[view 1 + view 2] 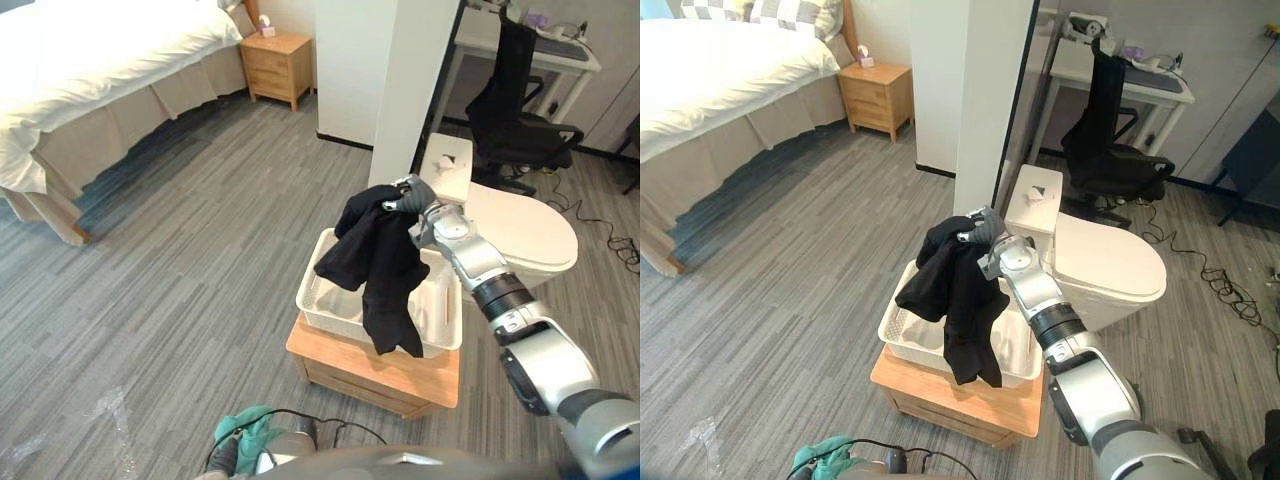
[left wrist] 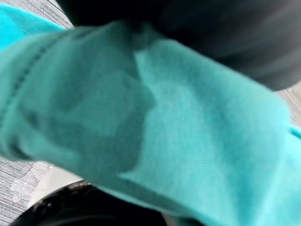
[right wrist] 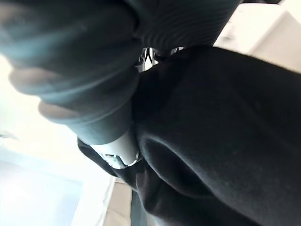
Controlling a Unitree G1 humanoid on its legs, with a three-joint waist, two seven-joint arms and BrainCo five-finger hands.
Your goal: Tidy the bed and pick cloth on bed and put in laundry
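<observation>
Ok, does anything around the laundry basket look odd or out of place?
Yes: a white toilet stands on the floor just behind the white basket, odd in a room with a bed. The black cloth gripped in the right hand hangs above the basket, not yet dropped in.

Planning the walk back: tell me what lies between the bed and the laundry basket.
Bare grey plank floor between the bed and the white basket, shown in the left eye view.
</observation>
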